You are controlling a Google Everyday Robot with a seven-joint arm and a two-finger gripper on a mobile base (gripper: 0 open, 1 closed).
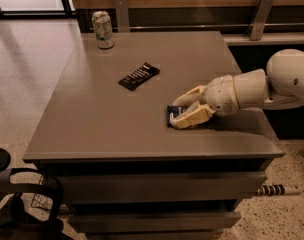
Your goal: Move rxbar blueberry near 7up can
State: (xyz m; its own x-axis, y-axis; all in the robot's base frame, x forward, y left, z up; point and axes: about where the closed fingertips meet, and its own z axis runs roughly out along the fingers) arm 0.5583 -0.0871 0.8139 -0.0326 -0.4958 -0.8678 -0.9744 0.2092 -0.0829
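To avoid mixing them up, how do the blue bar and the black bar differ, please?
The rxbar blueberry is dark blue, the black bar black with white lettering. The gripper, toward the right of the table, partly hides the rxbar blueberry; the black bar lies uncovered nearer the middle. Both lie flat.

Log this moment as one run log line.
gripper: at rxbar blueberry, near table front edge | 7up can: upright, far corner | black bar: mid-table

Dim, warm light — floor [27, 59] glare upper left — the hand [175, 114] shadows the table [107, 124] at right.
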